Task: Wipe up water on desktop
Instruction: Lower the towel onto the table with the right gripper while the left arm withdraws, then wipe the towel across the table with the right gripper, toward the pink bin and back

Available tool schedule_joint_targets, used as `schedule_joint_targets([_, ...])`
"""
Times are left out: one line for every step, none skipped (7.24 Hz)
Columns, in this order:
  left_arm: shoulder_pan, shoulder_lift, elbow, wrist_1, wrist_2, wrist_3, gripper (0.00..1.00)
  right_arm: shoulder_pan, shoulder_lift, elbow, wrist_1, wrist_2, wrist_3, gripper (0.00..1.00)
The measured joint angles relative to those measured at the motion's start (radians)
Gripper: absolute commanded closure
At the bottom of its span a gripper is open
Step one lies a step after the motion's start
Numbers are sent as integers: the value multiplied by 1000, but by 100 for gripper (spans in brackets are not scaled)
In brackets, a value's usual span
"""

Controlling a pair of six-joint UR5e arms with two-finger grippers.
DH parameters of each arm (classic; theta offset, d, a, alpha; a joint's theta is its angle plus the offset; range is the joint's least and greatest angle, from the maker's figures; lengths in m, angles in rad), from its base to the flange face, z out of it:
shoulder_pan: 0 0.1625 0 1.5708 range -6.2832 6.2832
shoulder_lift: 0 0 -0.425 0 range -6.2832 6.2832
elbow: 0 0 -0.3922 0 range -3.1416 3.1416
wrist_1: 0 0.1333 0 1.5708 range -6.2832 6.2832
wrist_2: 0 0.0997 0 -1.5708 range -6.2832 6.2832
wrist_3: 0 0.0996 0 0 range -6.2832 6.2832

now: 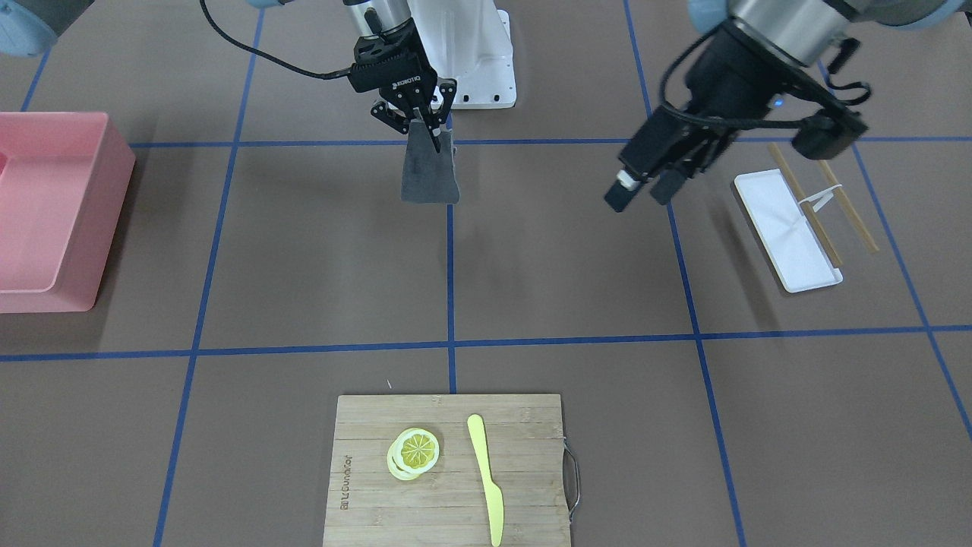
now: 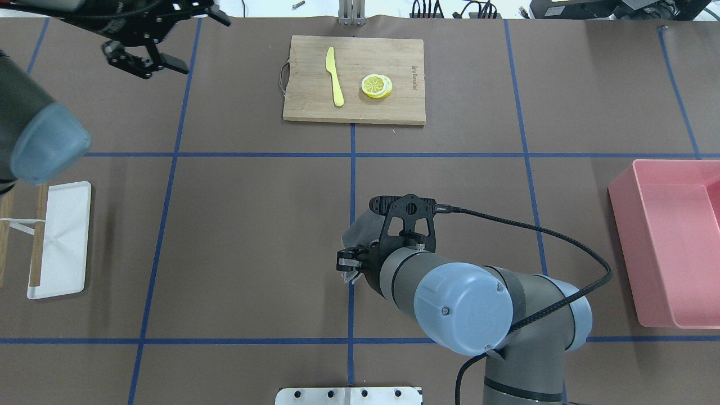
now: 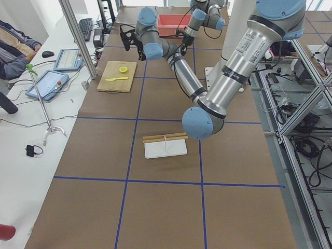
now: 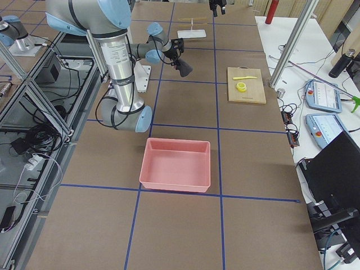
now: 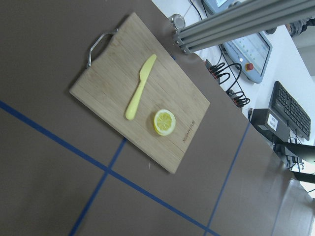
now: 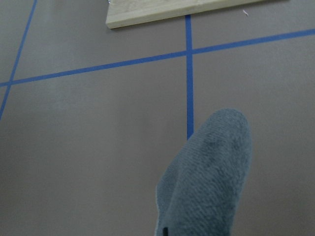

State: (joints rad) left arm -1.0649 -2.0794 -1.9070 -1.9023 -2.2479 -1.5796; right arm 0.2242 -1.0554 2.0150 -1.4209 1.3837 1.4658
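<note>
The desktop (image 1: 319,258) is a matte brown tabletop with blue tape lines; I see no water on it in any view. My right gripper (image 1: 420,121) is shut on the top edge of a grey cloth (image 1: 430,171), which hangs down just above the desktop near the centre tape line. The cloth also shows in the right wrist view (image 6: 211,182) and partly under the wrist in the overhead view (image 2: 360,230). My left gripper (image 1: 642,196) is open and empty, held above the desktop beside the white tray, well apart from the cloth.
A bamboo cutting board (image 1: 531,456) with a lemon slice (image 1: 414,452) and a yellow knife (image 1: 486,479) lies at the far side. A pink bin (image 1: 45,213) stands on my right. A white tray (image 1: 786,228) with wooden sticks (image 1: 854,216) lies on my left.
</note>
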Motion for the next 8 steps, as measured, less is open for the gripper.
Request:
schedule_joint_targets([-41,62,7,3,-24,146,2,-7,-1,-9,-6,15,69,100])
schedule_joint_targets([-69,106,17,4,-33,249,2,8,-12,-17,-16,64,100,100])
schedule_joint_targets([-88,137,26,5,-36,320,2,57,-41,-22,-32,163,103,100])
schedule_joint_targets([-106,160,34,6,-37,383,2,135,-91,-23,-44,307,81,100])
schedule_joint_targets([-126,176,45,12,-38,450,2,227,-167,-22,-47,452,24,100])
schedule_joint_targets([-145,187,55,33,-39,525,2,308,-256,-17,-46,557,-61,100])
schedule_joint_targets([-164,195,58,64,-39,593,2,372,-342,-9,-44,618,-154,100])
schedule_joint_targets([-179,199,57,87,-40,633,2,413,-401,-3,-44,645,-229,100])
